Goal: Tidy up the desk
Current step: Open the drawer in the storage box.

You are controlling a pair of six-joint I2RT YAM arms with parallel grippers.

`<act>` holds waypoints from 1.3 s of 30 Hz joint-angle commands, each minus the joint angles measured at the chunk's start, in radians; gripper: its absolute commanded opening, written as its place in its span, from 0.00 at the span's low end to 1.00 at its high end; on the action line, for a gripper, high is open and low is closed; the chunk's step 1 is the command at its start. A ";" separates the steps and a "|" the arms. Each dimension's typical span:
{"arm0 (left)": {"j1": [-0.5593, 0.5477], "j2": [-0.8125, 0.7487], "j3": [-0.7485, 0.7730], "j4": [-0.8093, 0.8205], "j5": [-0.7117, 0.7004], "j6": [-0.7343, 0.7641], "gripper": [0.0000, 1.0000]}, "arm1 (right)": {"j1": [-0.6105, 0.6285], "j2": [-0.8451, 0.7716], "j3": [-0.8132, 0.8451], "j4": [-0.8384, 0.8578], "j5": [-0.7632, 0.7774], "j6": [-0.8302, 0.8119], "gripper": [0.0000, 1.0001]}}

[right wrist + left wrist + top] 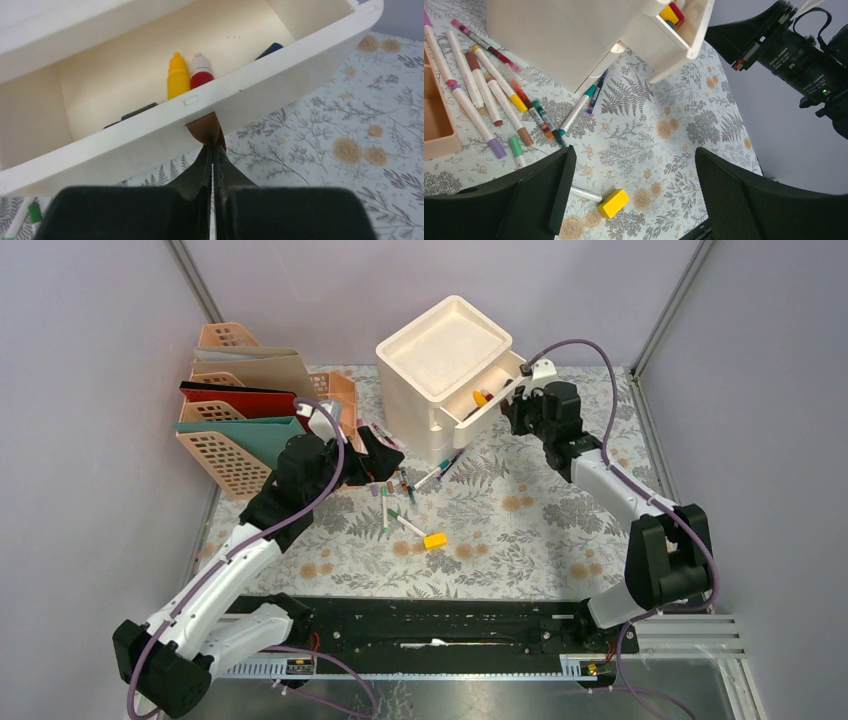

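The right gripper (213, 150) is pinched shut on the brown tab (204, 129) at the front of the drawer (300, 65), which stands part-way out of the white chest (440, 350). Inside the drawer a yellow bottle (178, 77) and a red bottle (201, 75) stand side by side (a dark flat thing lies near them, too hidden to name). The left gripper (634, 175) is spread wide and holds nothing. It hangs over the desk (520, 530), with a yellow block (613, 203) and a white pen (585, 194) just beside it off to the front right. Below its fingers (544, 190), a scatter of markers (499, 100) lies between the chest and a peach tray (436, 125). The desk runs under both arms from the black rail (440, 625) to the back wall, with a file rack (240, 420) at its far left corner.
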 commanded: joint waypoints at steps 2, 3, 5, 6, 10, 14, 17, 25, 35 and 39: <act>-0.037 0.020 0.008 0.118 -0.026 0.038 0.94 | -0.050 -0.088 -0.060 -0.073 -0.018 -0.075 0.00; -0.051 0.029 0.004 0.123 -0.037 0.048 0.94 | -0.055 -0.098 -0.062 -0.076 -0.026 -0.079 0.00; -0.088 0.048 0.002 0.126 -0.064 0.081 0.94 | -0.063 -0.106 -0.062 -0.084 -0.040 -0.080 0.00; -0.109 0.059 0.002 0.127 -0.079 0.104 0.94 | -0.065 -0.109 -0.061 -0.087 -0.049 -0.079 0.00; -0.188 0.114 -0.007 0.146 -0.154 0.173 0.94 | -0.069 -0.123 -0.060 -0.112 -0.080 -0.070 0.00; -0.250 0.178 -0.040 0.203 -0.207 0.229 0.94 | -0.084 -0.154 -0.061 -0.152 -0.149 -0.070 0.08; -0.267 0.220 -0.077 0.290 -0.219 0.242 0.94 | -0.094 -0.193 -0.056 -0.196 -0.209 -0.076 0.24; -0.266 0.285 -0.107 0.360 -0.176 0.236 0.93 | -0.137 -0.250 -0.032 -0.487 -0.588 -0.258 0.82; -0.180 0.162 -0.139 0.134 -0.142 0.121 0.96 | -0.165 -0.297 -0.147 -0.486 -0.784 -0.258 0.95; -0.126 0.186 -0.118 0.135 -0.102 0.119 0.96 | -0.164 -0.294 -0.175 -0.458 -0.796 -0.239 0.96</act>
